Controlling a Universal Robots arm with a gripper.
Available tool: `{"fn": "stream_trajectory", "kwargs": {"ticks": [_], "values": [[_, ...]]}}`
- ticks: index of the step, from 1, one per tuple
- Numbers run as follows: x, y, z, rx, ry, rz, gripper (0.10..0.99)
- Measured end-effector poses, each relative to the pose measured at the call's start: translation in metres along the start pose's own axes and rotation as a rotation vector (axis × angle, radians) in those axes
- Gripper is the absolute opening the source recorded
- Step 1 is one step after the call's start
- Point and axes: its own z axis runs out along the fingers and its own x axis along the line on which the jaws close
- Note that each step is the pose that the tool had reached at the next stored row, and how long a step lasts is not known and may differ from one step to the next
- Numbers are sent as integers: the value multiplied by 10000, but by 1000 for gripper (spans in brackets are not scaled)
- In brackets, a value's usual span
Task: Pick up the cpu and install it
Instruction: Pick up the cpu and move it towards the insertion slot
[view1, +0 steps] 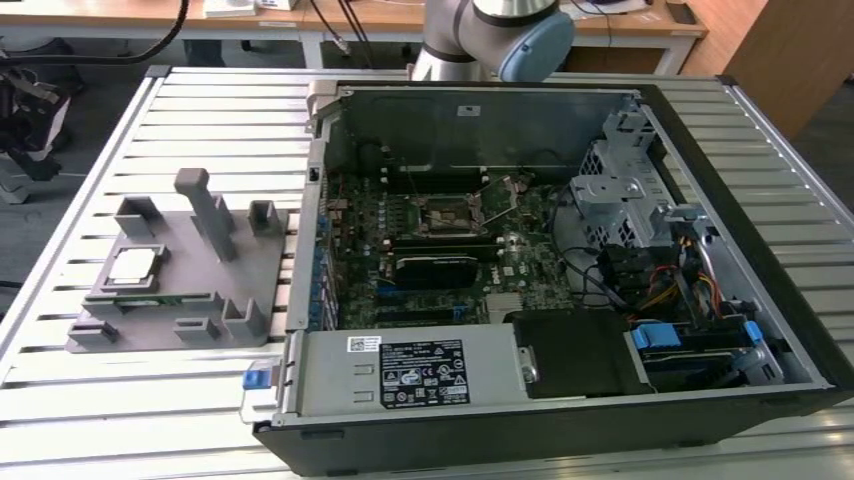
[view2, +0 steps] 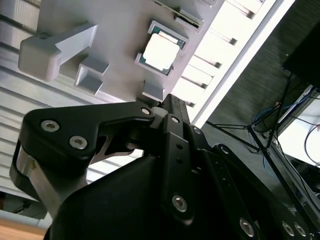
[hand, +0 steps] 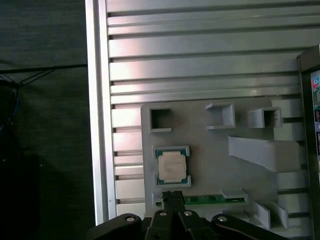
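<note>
While the cpu (view1: 131, 264) sits flat in its square pocket on the grey fixture (view1: 187, 285), nothing grips it. Silver lid faces up and the green edge shows around it.

Exterior view, its left to its right:
- The fixture lies on the slatted metal table (view1: 134, 420), with the cpu near the fixture edge furthest from the PC case (view1: 561, 440).
- A green memory stick (view1: 134, 302) lies in a slot of the fixture just beside the cpu pocket.
- Tall grey posts rise from the fixture on the case side of the cpu.
- The open case is just beside the fixture. The green motherboard (view1: 441, 235) lies inside it, and the metal-framed socket (view1: 447, 212) is well apart from the fixture.
- The arm (view1: 487, 35) stands past the far wall of the case.

Both wrist views look down at the fixture:
- The gripper (hand: 173, 194) hangs above the fixture, clear of the cpu (hand: 172, 166), its tip over the memory stick (hand: 215, 200) side of the cpu pocket.
- Jaws are closed tip to tip with nothing held.
- The second wrist view shows the same: gripper (view2: 167, 98) up off the fixture (view2: 120, 30), cpu (view2: 161, 51) seated in its pocket.
</note>
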Motion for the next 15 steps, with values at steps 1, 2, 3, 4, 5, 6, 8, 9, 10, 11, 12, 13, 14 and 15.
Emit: {"fn": "stream_trajectory", "kwargs": {"ticks": [1, 2, 3, 4, 5, 6, 8, 9, 10, 11, 12, 13, 14, 15], "values": [[0, -2, 18, 2, 29, -4, 114], [0, -3, 35, 4, 52, -5, 169], [0, -4, 52, 6, 72, -8, 169], [0, -5, 70, 7, 83, -10, 231], [-1, -7, 89, 7, 87, -11, 231], [-1, -10, 108, 7, 91, -11, 294], [-2, -17, 143, 7, 101, -11, 349], [-3, -23, 162, 8, 104, -11, 408], [-2, -25, 179, 8, 106, -9, 467], [-2, -27, 198, 8, 106, -9, 467], [-3, -31, 215, 8, 106, -10, 525], [-4, -32, 233, 8, 106, -12, 584], [-12, -33, 250, 9, 108, -34, 639], [-26, -32, 267, 11, 111, -68, 639]]}}
